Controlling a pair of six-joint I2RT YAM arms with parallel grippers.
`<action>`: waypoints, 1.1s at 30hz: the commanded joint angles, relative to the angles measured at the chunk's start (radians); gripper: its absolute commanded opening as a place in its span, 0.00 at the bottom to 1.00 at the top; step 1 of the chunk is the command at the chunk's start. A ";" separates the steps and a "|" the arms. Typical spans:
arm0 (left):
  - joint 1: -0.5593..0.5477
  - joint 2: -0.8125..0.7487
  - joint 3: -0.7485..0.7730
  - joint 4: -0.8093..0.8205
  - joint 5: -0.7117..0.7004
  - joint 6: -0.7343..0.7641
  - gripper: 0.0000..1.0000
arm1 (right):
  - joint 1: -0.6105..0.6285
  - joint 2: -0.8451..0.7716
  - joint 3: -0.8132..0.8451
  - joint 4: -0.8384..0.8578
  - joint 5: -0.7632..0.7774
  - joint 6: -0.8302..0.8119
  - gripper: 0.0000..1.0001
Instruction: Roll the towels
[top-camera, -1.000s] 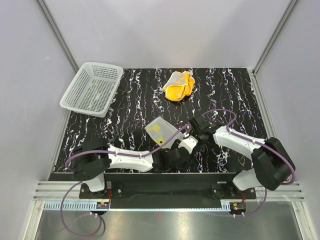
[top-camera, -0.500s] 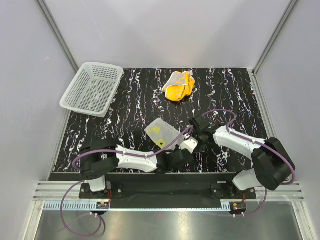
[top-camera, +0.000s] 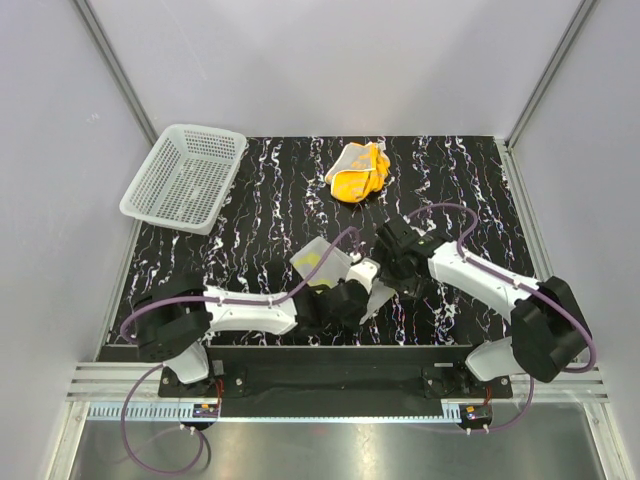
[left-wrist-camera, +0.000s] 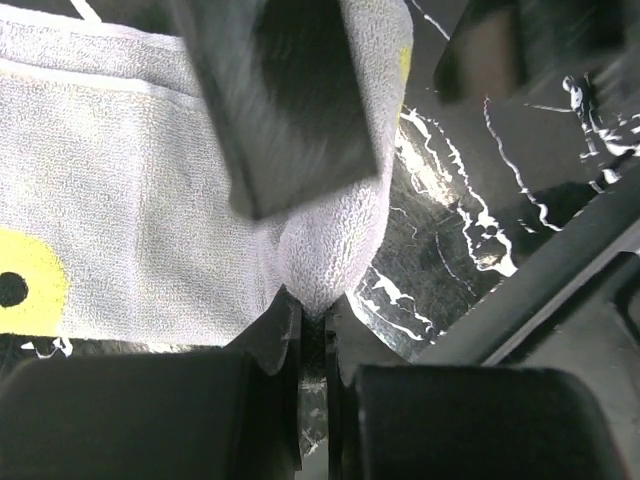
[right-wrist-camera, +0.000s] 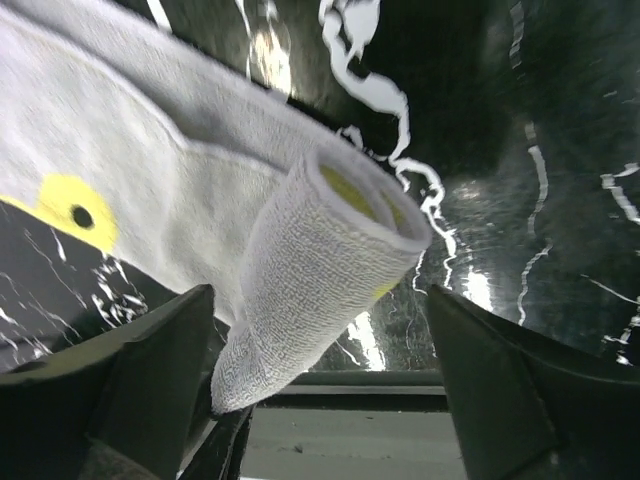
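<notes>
A white towel (top-camera: 316, 259) with yellow dots lies partly rolled near the table's front middle. My left gripper (top-camera: 351, 287) is shut on a pinched fold at the roll's end (left-wrist-camera: 322, 262), jaws nearly together (left-wrist-camera: 315, 316). In the right wrist view the rolled end (right-wrist-camera: 320, 265) hangs between my right gripper's (right-wrist-camera: 325, 385) wide-open fingers (right-wrist-camera: 150, 380), which do not touch it. My right gripper (top-camera: 392, 262) sits just right of the roll. A crumpled yellow towel (top-camera: 358, 172) lies at the back middle of the table.
A white mesh basket (top-camera: 185, 177) stands at the back left corner of the black marbled table (top-camera: 240, 230). Grey walls close in both sides. The two arms meet closely over the front middle, cables looping above them.
My left gripper shut on the white towel's rolled end. My right gripper let go of the roll, opened wide and shifted slightly back. The towel moved a little toward the front.
</notes>
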 joint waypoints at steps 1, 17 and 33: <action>0.025 -0.053 -0.022 0.052 0.104 -0.063 0.00 | 0.004 -0.039 0.089 -0.092 0.138 0.016 0.96; 0.172 -0.073 -0.160 0.212 0.343 -0.224 0.00 | -0.103 -0.395 -0.104 0.142 -0.012 -0.001 0.98; 0.395 0.031 -0.284 0.439 0.664 -0.525 0.00 | -0.083 -0.443 -0.396 0.475 -0.258 0.114 0.94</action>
